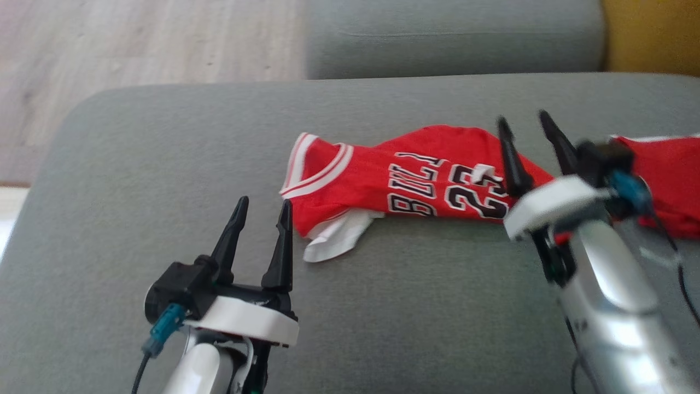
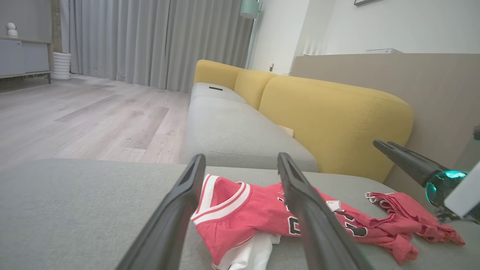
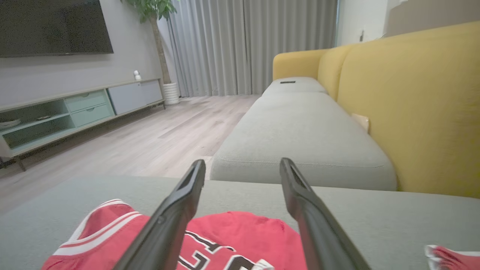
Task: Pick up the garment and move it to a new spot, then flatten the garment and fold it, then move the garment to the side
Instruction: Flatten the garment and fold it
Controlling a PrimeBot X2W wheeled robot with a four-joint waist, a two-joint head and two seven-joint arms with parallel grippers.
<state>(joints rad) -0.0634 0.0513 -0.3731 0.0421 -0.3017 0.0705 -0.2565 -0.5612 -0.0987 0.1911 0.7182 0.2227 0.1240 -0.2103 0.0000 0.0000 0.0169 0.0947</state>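
Observation:
The garment (image 1: pixel 372 175) is a red jersey with white trim and black lettering. It lies crumpled lengthwise on the grey sofa seat (image 1: pixel 164 164), with a white lining poking out at its near left corner. Its far right end (image 1: pixel 667 169) is bunched up. My left gripper (image 1: pixel 263 205) stands open just left of the jersey's collar end, not touching it. My right gripper (image 1: pixel 521 119) is open above the jersey's numbered part and holds nothing. The left wrist view has the jersey (image 2: pixel 232 217) between and past the open fingers (image 2: pixel 240 157). In the right wrist view the jersey (image 3: pixel 243 228) lies below the open gripper (image 3: pixel 242 163).
A second grey seat cushion (image 1: pixel 454 38) adjoins the far side, with the yellow backrest (image 2: pixel 330 120) along the right. Wooden floor (image 1: pixel 136 49) lies beyond the seat's left edge. A TV cabinet (image 3: pixel 75 108) and curtains stand across the room.

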